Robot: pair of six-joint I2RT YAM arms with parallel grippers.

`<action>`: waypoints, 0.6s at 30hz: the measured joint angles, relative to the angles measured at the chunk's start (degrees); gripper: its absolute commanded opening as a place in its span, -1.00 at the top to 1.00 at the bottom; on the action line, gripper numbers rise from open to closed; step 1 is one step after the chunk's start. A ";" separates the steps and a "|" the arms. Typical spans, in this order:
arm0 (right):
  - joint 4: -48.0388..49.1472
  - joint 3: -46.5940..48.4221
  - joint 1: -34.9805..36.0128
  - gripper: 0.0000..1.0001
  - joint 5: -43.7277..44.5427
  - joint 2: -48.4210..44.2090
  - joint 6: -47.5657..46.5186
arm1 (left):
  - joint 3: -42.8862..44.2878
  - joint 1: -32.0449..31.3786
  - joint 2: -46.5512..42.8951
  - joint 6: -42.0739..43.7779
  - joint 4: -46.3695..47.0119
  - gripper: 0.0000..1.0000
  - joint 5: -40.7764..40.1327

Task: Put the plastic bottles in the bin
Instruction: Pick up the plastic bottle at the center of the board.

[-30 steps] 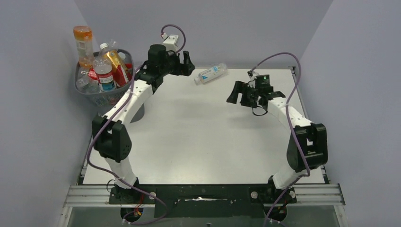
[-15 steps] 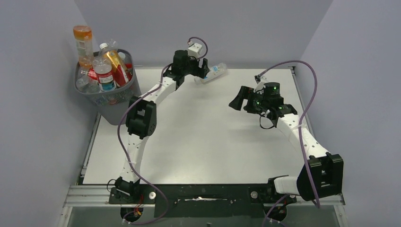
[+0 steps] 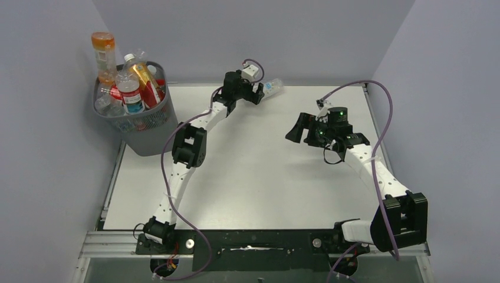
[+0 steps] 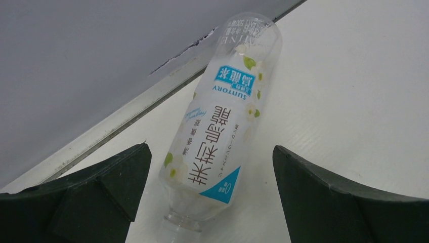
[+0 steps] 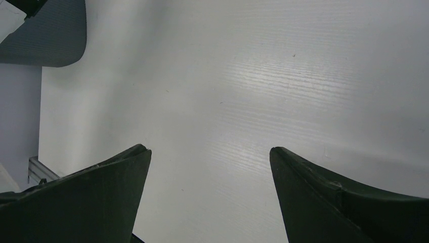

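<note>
Bottle (image 4: 222,126) lies on its side at the far edge of the desk (image 3: 253,171), close to the back wall, with its neck end toward the left tool (image 3: 257,93). That tool's fingers stand wide apart on either side of it, touching nothing. For a good grip, I judge the tool should advance until the fingers flank the labelled body rather than the neck, centre it, then close gently, since thin clear plastic probably dents and slips. A shove could roll it against the wall. The bin (image 3: 132,127), by the desk's far left corner, is heaped with bottles (image 3: 130,88), so release calls for care. The right tool (image 3: 299,130) hangs wide open over the desk, well apart.
</note>
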 measured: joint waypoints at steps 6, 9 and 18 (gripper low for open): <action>0.09 0.00 0.00 -0.83 -0.50 0.22 0.00 | 3.10 -0.02 1.88 0.81 0.90 -0.83 1.57; 0.09 0.00 0.00 -0.83 -0.76 0.61 0.00 | 3.08 -0.28 2.21 1.14 0.85 -0.82 1.88; 0.13 0.00 -0.15 -0.83 -1.25 1.29 -0.02 | 0.76 -2.82 2.43 2.51 0.42 -0.40 0.74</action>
